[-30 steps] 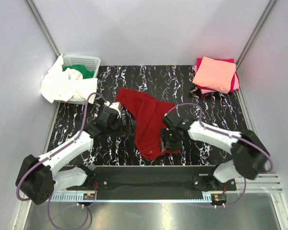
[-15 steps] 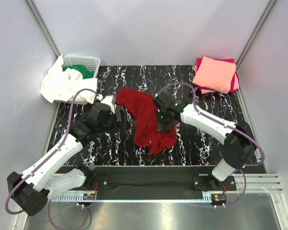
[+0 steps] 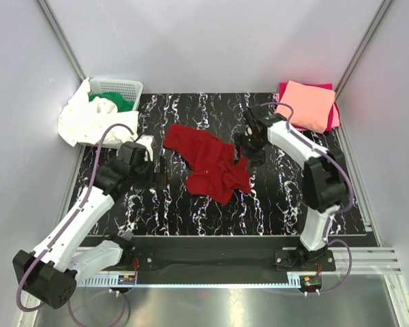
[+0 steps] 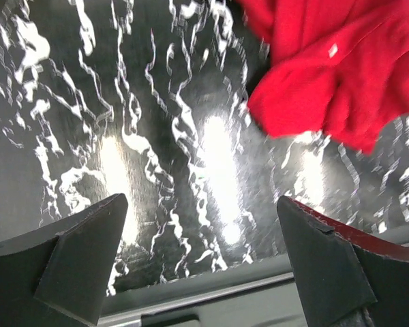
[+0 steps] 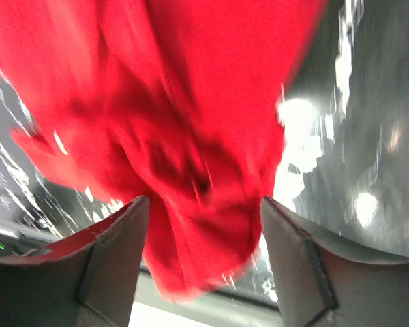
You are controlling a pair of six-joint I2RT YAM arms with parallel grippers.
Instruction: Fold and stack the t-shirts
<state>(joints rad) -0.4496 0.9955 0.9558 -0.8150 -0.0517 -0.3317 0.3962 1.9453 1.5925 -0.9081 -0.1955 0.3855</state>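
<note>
1. Jaws of the left gripper [image 4: 201,252] are held wide apart over bare desk [image 3: 293,197] just left of the dark red t-shirt [image 3: 208,163], probably readied for a hem.
2. Jaws of the right gripper [image 5: 204,238] are spread at its right edge.
3. Far left of it, the white t-shirt [image 3: 88,119] and green t-shirt [image 3: 116,102] are heaped at the basket [image 3: 123,84]; far right, a folded stack [image 3: 305,103] is kept.

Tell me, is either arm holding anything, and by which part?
Left gripper: nothing. Right gripper: jaws apart over the dark red cloth t-shirt; apparently nothing held.
</note>
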